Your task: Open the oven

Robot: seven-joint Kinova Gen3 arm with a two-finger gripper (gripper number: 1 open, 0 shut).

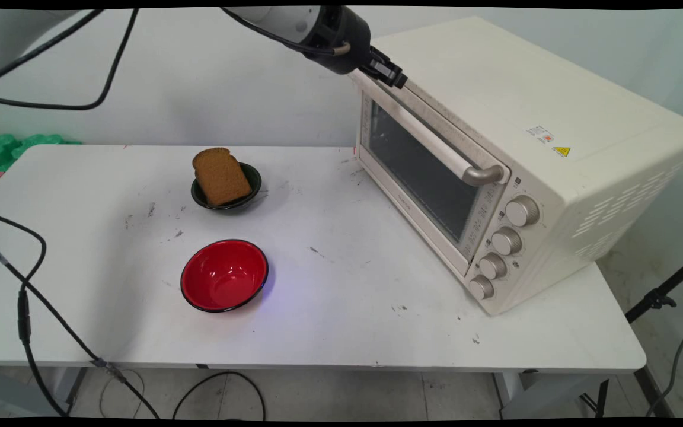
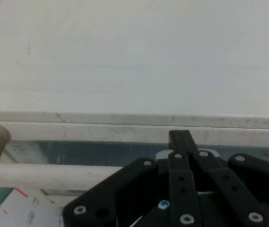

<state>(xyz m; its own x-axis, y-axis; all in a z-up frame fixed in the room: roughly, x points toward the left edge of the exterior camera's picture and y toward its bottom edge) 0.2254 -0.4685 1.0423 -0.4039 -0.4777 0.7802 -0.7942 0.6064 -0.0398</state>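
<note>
Gripper [image 1: 398,77] up at the oven's [image 1: 525,118] top front edge, at the far end of the door [image 1: 418,172]. Fingers drawn together, nothing seen between them. In the hand view the gripper [image 2: 179,137] tip sits against the door's upper rim, just above the handle [image 2: 54,172]; whether it presses or only touches, can't tell.

Oven: cream box, standing askew on the table's [image 1: 347,320] right side, from the far edge down toward the near right corner, front facing left and toward the near edge. Door shut, dark glass pane in a cream frame.

Handling, by judgement:
- Oven looks heavy and rigid, not likely to slide under a light pull.
- Handle [image 1: 436,145] is a pale round bar across the door's top, on metal end brackets. Stiff and smooth, likely a bit slippery. Best hold is around the bar near mid-length, where there's a gap behind it.
- Pane is the fragile part; keep contact off it.
- Door rim is thin and flat, poor purchase for closed fingers.

Four knobs [image 1: 506,240] in a column on the oven front, at the door's near end. Small yellow warning label on the top.

Elsewhere:
- Bread [image 1: 221,176], a brown slice, leaning in a dark bowl [image 1: 254,178] left of the table's middle, toward the far edge.
- Red bowl [image 1: 224,274] empty, near it on the near-edge side.
- Both well apart from oven and gripper.
</note>
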